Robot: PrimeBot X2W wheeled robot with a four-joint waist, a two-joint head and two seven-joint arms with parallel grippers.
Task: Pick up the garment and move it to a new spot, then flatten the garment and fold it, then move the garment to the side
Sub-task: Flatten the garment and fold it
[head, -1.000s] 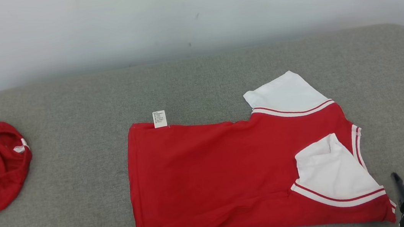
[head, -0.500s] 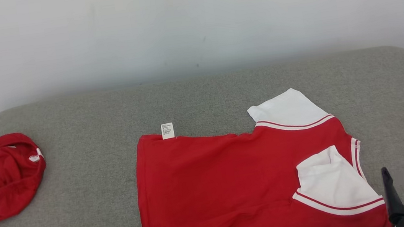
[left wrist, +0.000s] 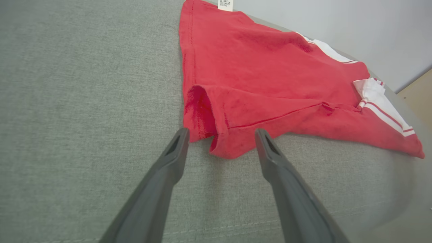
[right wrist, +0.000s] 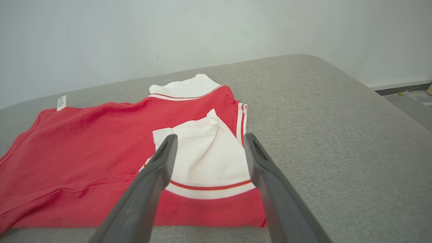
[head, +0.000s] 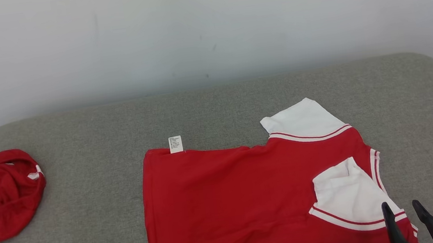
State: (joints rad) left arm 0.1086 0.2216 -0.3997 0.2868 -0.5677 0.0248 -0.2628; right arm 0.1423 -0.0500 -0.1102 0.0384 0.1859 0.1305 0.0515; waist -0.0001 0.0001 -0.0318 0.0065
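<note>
Judging by the setup, you're lining up a fold: left gripper [left wrist: 221, 135] and right gripper [head: 399, 206] sit wide and empty at the near corners of the garment [head: 230, 202] (lying flat on the cushion [head: 89, 124]).

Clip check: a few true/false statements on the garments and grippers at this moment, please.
1. The red garment lies spread on the grey cushion. True.
2. The right gripper is shut on the white sleeve. False: it is open, holding nothing.
3. A crumpled red bundle sits at the cushion's left end. True.
4. The left gripper holds cloth in the air. False: it is open; the hem lies on the cushion.
5. A white label sticks out at the garment's far edge. True.
</note>
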